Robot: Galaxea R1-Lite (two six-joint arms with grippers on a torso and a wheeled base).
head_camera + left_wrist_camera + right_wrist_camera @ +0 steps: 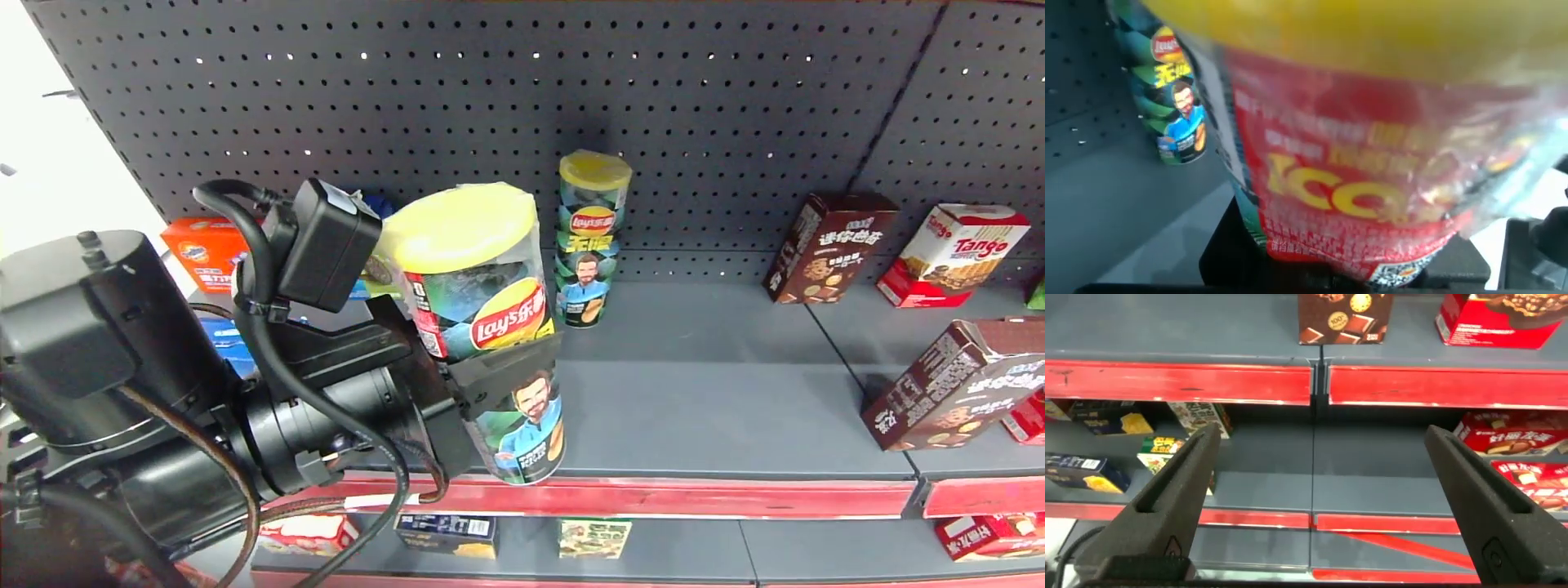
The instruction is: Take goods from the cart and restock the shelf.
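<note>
Held can: chips can [473, 278], yellow lid up, leaning slightly, at the front edge of the shelf [694, 392]. Its lower end overlaps the red edge strip [653, 496]. Whether its base rests on the shelf cannot be told.
Left jaws: closed on the chips can at about mid-height, gripping it from the robot's side.
Right jaws: spread wide and holding nothing, facing the lower shelves.
Standing can: a matching can [593, 237] upright at the back against the pegboard [490, 82], behind the held one and apart from it.
Risk, edge: if the can is let go this far forward, part of its base may overhang and it would likely tip off the front.
Risk, lean: a tall, narrow can released off vertical would probably rock and topple.
Risk, collision: if it is pushed straight back, it could strike the standing can and knock it over.
Risk, grip: the wrapper looks glossy, so the can may slip or twist between the jaws.
Neighbours: the brown boxes [829, 245] stand well apart and are unlikely to be disturbed.
</note>
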